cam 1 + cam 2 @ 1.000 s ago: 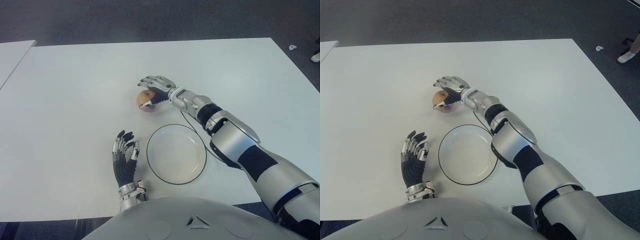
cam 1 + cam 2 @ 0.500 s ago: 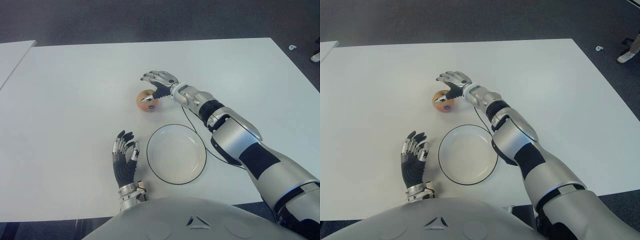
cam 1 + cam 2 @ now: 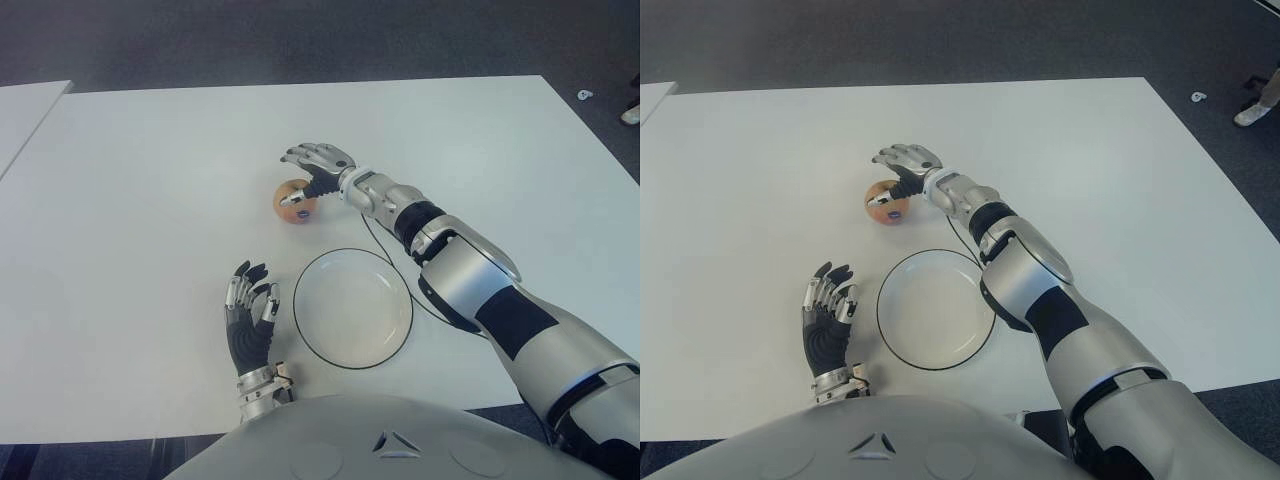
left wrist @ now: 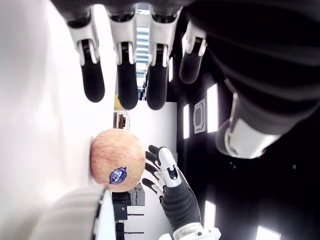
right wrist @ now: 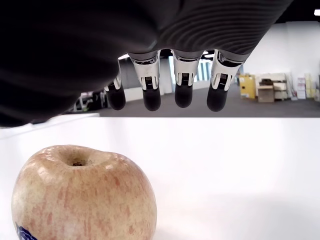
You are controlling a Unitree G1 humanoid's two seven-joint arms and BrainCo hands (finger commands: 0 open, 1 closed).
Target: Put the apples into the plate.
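Observation:
A yellow-red apple with a blue sticker sits on the white table, just beyond the plate. The white plate with a dark rim holds nothing. My right hand hovers over the apple's far right side, open, its fingers stretched out above the fruit without gripping it. My left hand is held palm sideways and open just left of the plate. In the left wrist view the apple appears beyond my own spread fingers.
A thin black cable runs from my right wrist past the plate's far right rim. A second white table stands at the far left. Dark carpet lies beyond the table's far edge.
My right hand has shifted only slightly and its fingers are still spread. The apple stays on the table in nearly the same spot. The left hand has not moved.

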